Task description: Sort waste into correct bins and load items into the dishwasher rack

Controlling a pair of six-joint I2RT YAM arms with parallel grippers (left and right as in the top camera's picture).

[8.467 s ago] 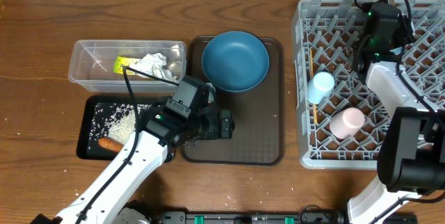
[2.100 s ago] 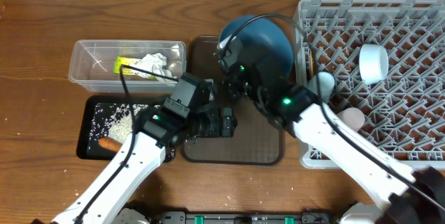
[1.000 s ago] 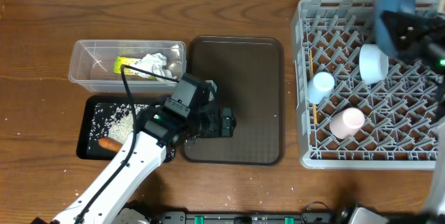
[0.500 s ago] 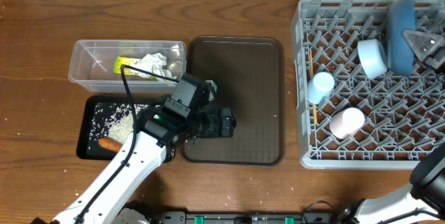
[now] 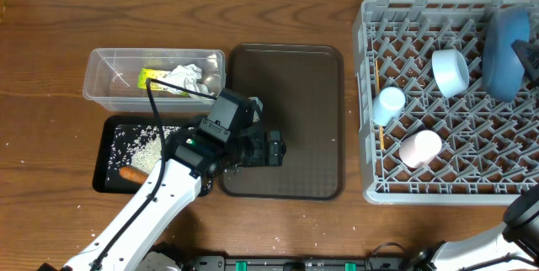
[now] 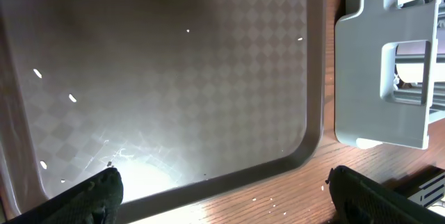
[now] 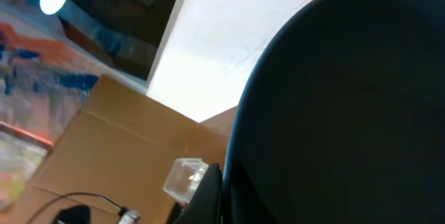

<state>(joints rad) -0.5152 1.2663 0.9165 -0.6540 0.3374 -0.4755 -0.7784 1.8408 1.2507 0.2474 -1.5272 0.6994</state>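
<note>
- A brown wooden bench (image 5: 50, 94) is seen from above, with a pale strip of wall along its far edge.
- A large square grey plastic dishwasher rack (image 5: 446, 191), set with upright pegs, is placed at the bench's right end.
- A rectangular brown serving tray (image 5: 290, 94) is laid bare between the rack and the bins. The left fingers (image 6: 90, 197) are hung well above its near part, spread wide, with nothing between them.
- A clear plastic rectangular tub (image 5: 109, 62) is set left of that tray, with a shallow black rectangular tray (image 5: 101, 157) just nearer than it.
- A round blue plate (image 5: 504, 52) is stood on edge, slightly tilted, at the rack's far right, its disc running far-to-near along the peg rows.
- The right fingers (image 5: 525, 55) are found at the plate's right side, closed, and judged to be gripping its rim; the right wrist view's right half is filled by the dark plate.
- The plate is judged ready to be seated between pegs and let go. The right arm is at it, while the left arm is well apart across the serving tray.
- A white bowl with a pale blue inside (image 5: 450, 71) is lodged just left of the plate.
- A light blue cup (image 5: 390, 103) and a pink cup (image 5: 419, 147) are held in the rack's left half.
- Crumpled white tissue (image 5: 184, 78) and a small yellow-green wrapper (image 5: 152, 76) are lying in the tub.
- Loose white rice grains (image 5: 145, 142) and an orange carrot piece (image 5: 133, 173) are lying in the black tray.
</note>
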